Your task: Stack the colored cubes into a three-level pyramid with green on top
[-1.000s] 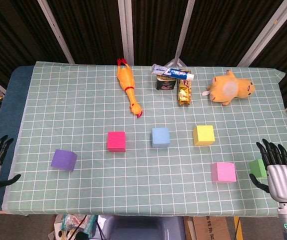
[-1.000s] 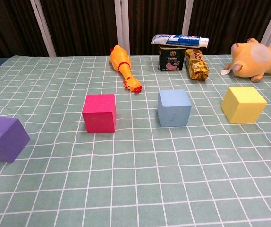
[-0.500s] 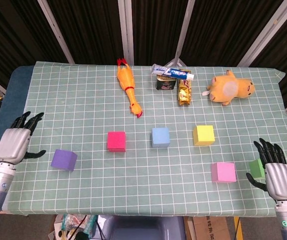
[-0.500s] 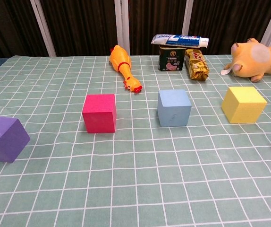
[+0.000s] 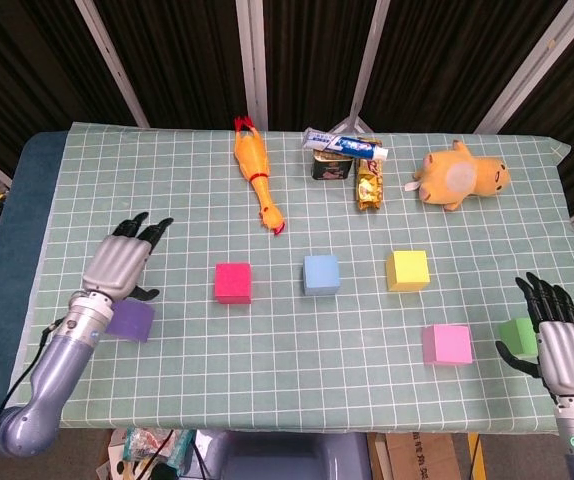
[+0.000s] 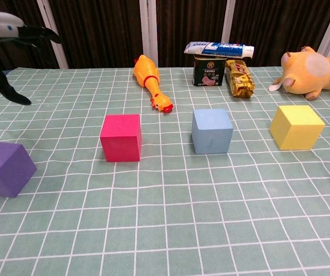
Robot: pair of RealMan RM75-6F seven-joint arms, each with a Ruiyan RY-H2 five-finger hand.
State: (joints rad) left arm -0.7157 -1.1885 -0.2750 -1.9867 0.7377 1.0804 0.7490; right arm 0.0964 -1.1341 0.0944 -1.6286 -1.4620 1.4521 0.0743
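Left hand (image 5: 119, 266) hovers with nothing in it, fingers spread, above the purple cube (image 5: 131, 320), and a sloppy grab could shove it off the near-left edge.

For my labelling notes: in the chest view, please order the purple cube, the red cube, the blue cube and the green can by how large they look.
1. purple cube, nearest the camera
2. red cube and blue cube, which look alike
3. green can, farthest back, so its true size is unsure

Bare cloth between red cube (image 5: 233, 282) and purple cube (image 5: 130, 320).
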